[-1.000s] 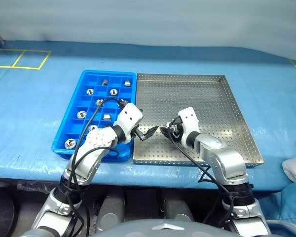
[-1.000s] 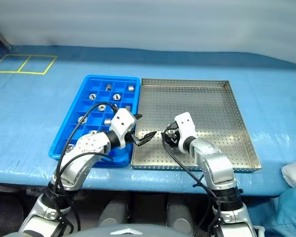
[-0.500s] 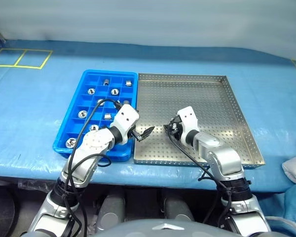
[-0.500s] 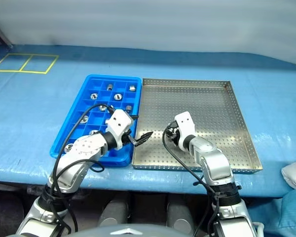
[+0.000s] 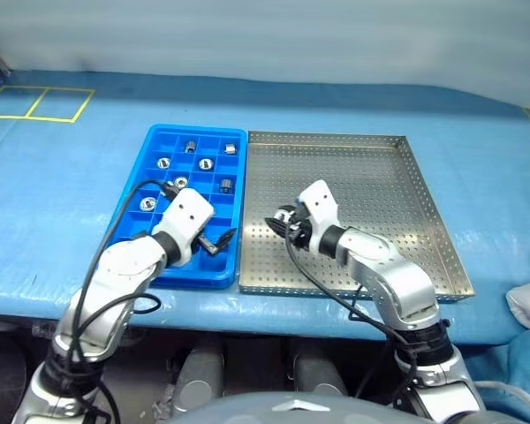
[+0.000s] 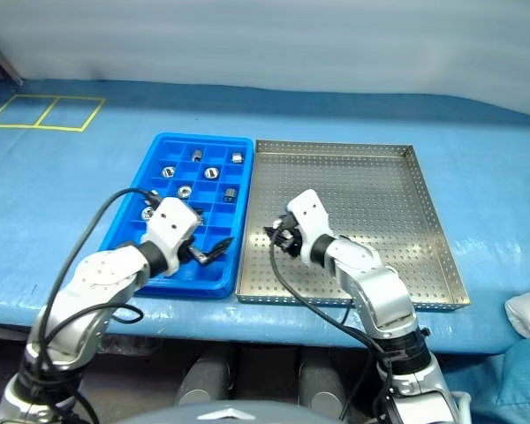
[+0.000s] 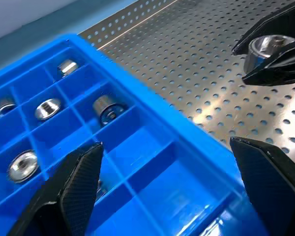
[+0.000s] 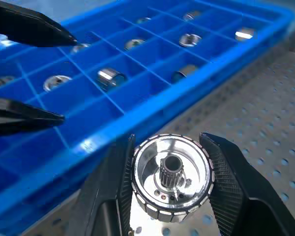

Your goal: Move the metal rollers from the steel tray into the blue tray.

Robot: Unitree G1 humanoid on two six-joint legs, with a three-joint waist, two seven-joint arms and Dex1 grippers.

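Observation:
My right gripper (image 8: 171,196) is shut on one metal roller (image 8: 171,179), a shiny ribbed cylinder with a central hole. It holds the roller above the left part of the steel tray (image 5: 362,177), close to the blue tray (image 5: 194,129). The same grip shows in the left wrist view, with the roller (image 7: 268,46) between black fingers. My left gripper (image 5: 219,240) is open and holds nothing, over the near right compartments of the blue tray (image 7: 137,142). Several rollers (image 5: 163,162) lie in the blue tray's compartments.
Both trays sit side by side on a table covered in blue cloth (image 5: 62,203). Yellow tape squares (image 5: 35,104) mark its far left. A white object (image 5: 526,305) lies at the right edge, past the steel tray.
My right gripper has shut on the roller, risen and moved left towards the blue tray. My left gripper has moved left, from the steel tray's edge to over the blue tray.

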